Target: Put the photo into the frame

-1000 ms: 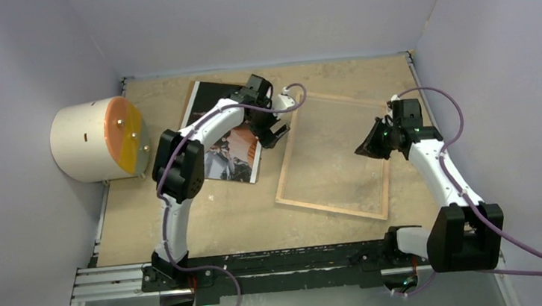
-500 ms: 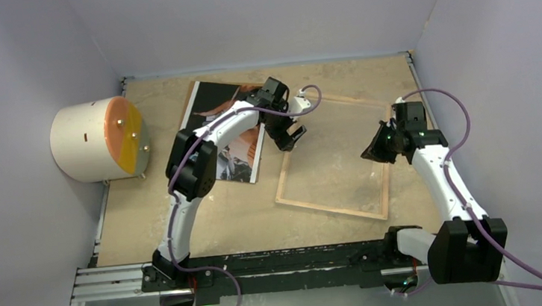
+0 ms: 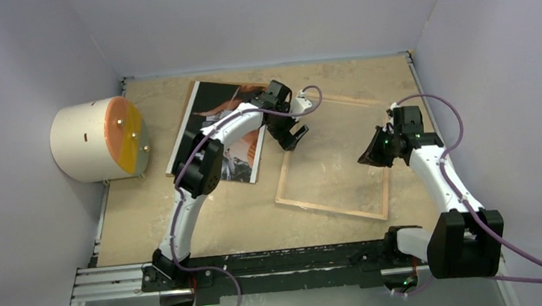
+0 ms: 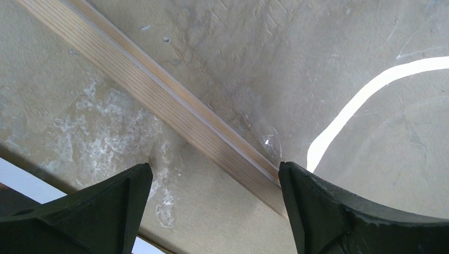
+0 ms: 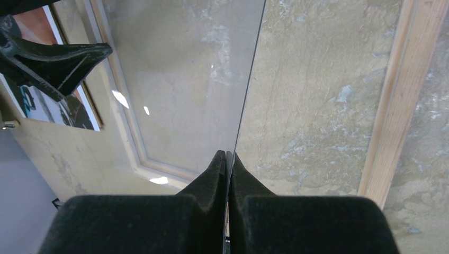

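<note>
I see the frame (image 3: 333, 208) lying wood-brown back up on the table (image 3: 184, 221), right of centre and turned a little askew. My right gripper (image 5: 226, 153) is over its right part, pinched flat on the thin edge of the glass pane (image 5: 185, 79). That edge runs away from the fingertips well inside the frame's right rail, with bare tabletop between the two. How far the pane is tilted up I cannot tell.

My left gripper (image 4: 214, 166) hangs over the frame's left rail near the far corner, jaws spread wide and holding nothing. In the left wrist view the rail runs diagonally between the two fingers (image 4: 100, 211).

The photo (image 3: 210, 99) lies picture side up just left of the frame, its near right corner close to the left rail but apart from it. A thin brown strip shows along its left edge. My left arm (image 3: 202, 167) stretches right across it and hides the middle of the print. A purple cable (image 3: 311, 93) loops off the left wrist above the frame's far corner. Further left, a cream cylinder (image 3: 98, 140) with an orange face sits at the table's left edge against the wall, near the photo but not touching it.
</note>
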Controlling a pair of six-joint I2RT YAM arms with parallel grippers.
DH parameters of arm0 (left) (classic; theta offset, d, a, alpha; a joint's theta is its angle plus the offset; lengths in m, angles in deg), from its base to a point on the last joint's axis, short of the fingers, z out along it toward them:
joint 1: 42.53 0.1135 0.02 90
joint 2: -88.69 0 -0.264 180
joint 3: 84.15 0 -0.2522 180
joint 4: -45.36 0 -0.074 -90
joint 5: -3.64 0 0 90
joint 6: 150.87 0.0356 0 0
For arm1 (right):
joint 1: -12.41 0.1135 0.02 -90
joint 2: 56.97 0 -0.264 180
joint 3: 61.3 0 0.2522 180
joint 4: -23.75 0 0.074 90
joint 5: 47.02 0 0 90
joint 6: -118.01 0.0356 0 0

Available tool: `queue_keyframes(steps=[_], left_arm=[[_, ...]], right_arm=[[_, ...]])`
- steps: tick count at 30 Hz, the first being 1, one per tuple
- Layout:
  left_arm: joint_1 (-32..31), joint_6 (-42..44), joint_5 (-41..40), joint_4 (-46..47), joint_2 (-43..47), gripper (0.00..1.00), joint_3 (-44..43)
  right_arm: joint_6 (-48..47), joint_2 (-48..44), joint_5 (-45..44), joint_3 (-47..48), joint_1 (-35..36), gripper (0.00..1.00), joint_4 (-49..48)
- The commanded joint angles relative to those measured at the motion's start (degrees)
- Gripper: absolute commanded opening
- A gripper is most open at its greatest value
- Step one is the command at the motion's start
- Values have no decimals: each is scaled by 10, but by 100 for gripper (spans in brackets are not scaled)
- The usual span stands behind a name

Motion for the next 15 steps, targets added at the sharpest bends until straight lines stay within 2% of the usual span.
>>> queue_keyframes(steps=[1, 8, 15], left_arm=[[-1, 15, -45, 15, 30, 95, 36], [8, 51, -72, 28, 84, 95, 135], [24, 61, -76, 28, 122, 96, 174]], right_arm=[[-6, 2, 51, -14, 0, 0, -33], [17, 11, 76, -26, 20, 0, -70], [44, 19, 74, -24, 69, 0, -98]])
